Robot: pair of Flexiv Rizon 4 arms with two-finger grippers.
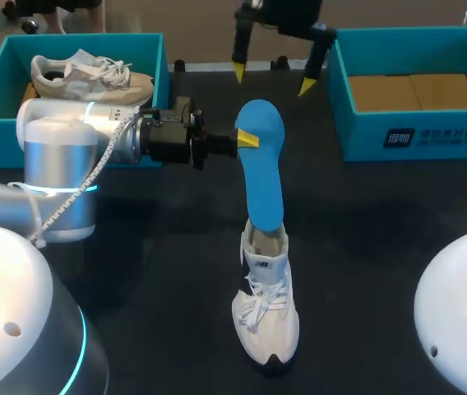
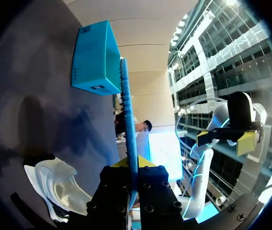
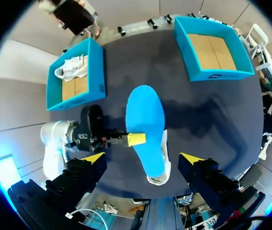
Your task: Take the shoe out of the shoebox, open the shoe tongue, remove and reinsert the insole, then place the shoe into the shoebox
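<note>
From overhead, my left pincer (image 1: 246, 138) pinches the blue insole (image 1: 264, 177) toward its far end. It holds the insole roughly level, with the near end in the air above the white shoe (image 1: 266, 317), which sits on the dark table (image 1: 381, 239) between the two boxes. I judge this to be the insole step — going out or going back in, I cannot say. My right pincer (image 1: 272, 77) hangs spread over the far side of the table, holding nothing. The left shoebox (image 1: 94, 37) holds a second pale shoe (image 1: 94, 76); the right shoebox (image 1: 431, 136) shows only its brown cardboard floor.

Along my left wrist, the insole runs edge-on between my fingers, with the shoe beside and below them.

From my right wrist (looking straight down), the insole covers most of the shoe. Next, I reckon, the right pincer should steady the shoe — so the insole slides without tipping it.
</note>
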